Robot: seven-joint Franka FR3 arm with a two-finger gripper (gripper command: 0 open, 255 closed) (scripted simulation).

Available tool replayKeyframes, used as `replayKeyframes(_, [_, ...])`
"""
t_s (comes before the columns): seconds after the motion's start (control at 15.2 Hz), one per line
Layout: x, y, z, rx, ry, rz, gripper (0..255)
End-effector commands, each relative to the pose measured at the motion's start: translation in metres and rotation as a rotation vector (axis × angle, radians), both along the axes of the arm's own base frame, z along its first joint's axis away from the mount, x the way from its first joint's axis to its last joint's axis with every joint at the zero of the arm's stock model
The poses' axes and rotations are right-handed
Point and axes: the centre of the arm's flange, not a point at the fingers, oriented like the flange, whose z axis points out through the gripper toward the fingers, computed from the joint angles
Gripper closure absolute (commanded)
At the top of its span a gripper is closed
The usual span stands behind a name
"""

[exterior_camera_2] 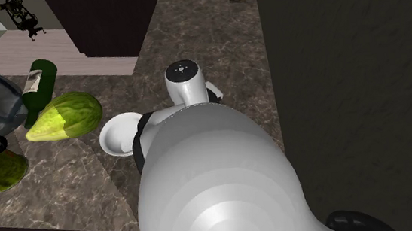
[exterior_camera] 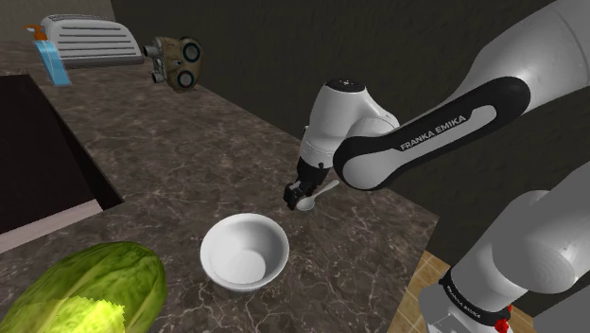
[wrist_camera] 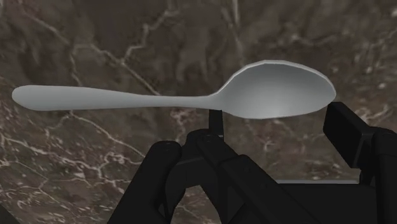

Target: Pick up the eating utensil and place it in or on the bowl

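Green lettuce (exterior_camera: 90, 289) lies in the shoulder view's lower left corner on a dark marbled counter (exterior_camera: 189, 151). To its right a plain white bowl (exterior_camera: 269, 244) sits upright. Just past the bowl's far right rim, the black gripper (exterior_camera: 301, 197) hangs above the counter, fingers closed partway on a pale grey spoon (exterior_camera: 324, 190). They clasp its smooth oval scoop from both sides, the slim handle jutting out sideways. Rightward stretches the white arm (exterior_camera: 425, 132).
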Motion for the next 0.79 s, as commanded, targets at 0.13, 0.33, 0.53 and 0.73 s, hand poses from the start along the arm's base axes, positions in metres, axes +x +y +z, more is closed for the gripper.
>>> replayKeyframes(0.13, [0.0,0.0,0.0,0.0,0.0,0.0,255])
replayKeyframes(0.33, [0.0,0.0,0.005,0.0,0.0,0.0,255])
replayKeyframes(0.53, [0.0,0.0,0.021,0.0,0.0,0.0,255])
replayKeyframes(0.73, [0.0,0.0,0.037,0.0,0.0,0.0,255])
